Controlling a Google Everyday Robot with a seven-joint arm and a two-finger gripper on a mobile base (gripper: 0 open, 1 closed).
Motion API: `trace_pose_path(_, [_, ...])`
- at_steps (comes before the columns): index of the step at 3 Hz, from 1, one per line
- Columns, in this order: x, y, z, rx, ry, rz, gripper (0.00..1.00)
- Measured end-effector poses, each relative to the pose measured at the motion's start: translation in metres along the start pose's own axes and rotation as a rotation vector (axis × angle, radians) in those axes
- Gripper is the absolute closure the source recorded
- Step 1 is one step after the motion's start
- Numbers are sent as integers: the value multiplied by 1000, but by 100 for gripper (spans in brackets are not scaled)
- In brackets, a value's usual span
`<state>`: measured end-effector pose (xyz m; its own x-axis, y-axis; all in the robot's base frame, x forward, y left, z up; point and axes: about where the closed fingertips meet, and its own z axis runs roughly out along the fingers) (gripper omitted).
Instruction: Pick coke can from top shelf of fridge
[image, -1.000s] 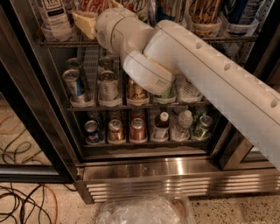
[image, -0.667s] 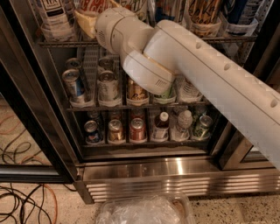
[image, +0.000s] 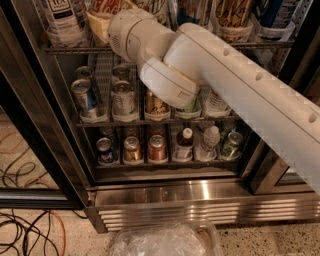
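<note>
Against the earlier views almost nothing is changing: the white arm (image: 235, 95) is staying in the same reach into the fridge (image: 200, 210), and the drinks below the top shelf (image: 262, 45) are sitting where they were.

The arm is slanting down from the top shelf towards the lower right edge of the view. Its big round joint is hanging just below the top shelf and covering part of the rack of cans beneath. Its rounded wrist is lying across the top shelf's front rail.

The gripper (image: 101, 21) is showing only as a tan piece past the wrist, above the top shelf's rail at the upper edge of the view. Whether it is open or closed cannot be told.

The coke can (image: 106, 6) is standing on the top shelf, cut off by the upper edge, between the gripper's fingers. Whether the can and the gripper are touching is unclear.
</note>
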<state>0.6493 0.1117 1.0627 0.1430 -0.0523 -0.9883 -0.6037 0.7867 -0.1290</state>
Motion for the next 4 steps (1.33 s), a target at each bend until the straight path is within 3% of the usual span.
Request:
trace_pose_path(2, [-6, -1, -1, 3, -13, -14, 100])
trace_pose_path(4, [-30, 0, -13, 7, -77, -82, 100])
